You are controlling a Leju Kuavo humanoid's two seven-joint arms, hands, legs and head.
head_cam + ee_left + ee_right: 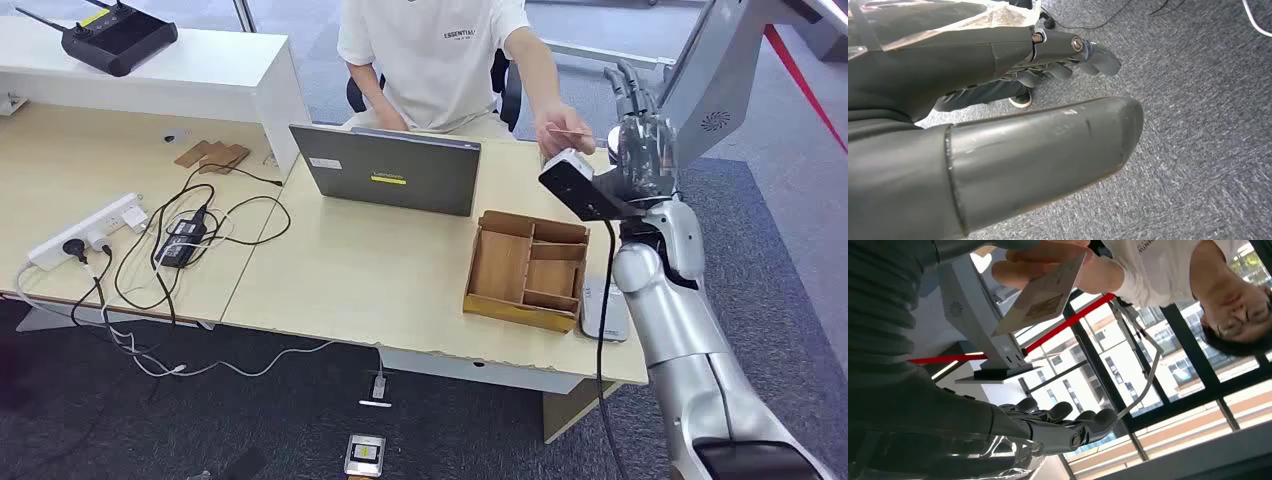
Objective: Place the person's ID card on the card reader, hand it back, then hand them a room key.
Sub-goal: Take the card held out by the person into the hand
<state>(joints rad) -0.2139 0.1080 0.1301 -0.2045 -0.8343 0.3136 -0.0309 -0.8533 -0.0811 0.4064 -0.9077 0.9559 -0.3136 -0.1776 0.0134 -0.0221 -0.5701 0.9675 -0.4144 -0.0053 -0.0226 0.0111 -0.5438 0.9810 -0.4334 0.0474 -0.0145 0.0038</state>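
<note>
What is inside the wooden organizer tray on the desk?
The wooden tray has several compartments. Their visible floors look bare in the head view. The near wall hides the front strip of each compartment, so something flat lying there cannot be ruled out.

Head view is evenly lit, soft daylight, barely any shadows on the counter, everything pretty sharp. Right wrist view looks straight into bright windows, so the right hand looks somewhat shadowed. Left wrist view is dimmer, with the carpet slightly soft.
</note>
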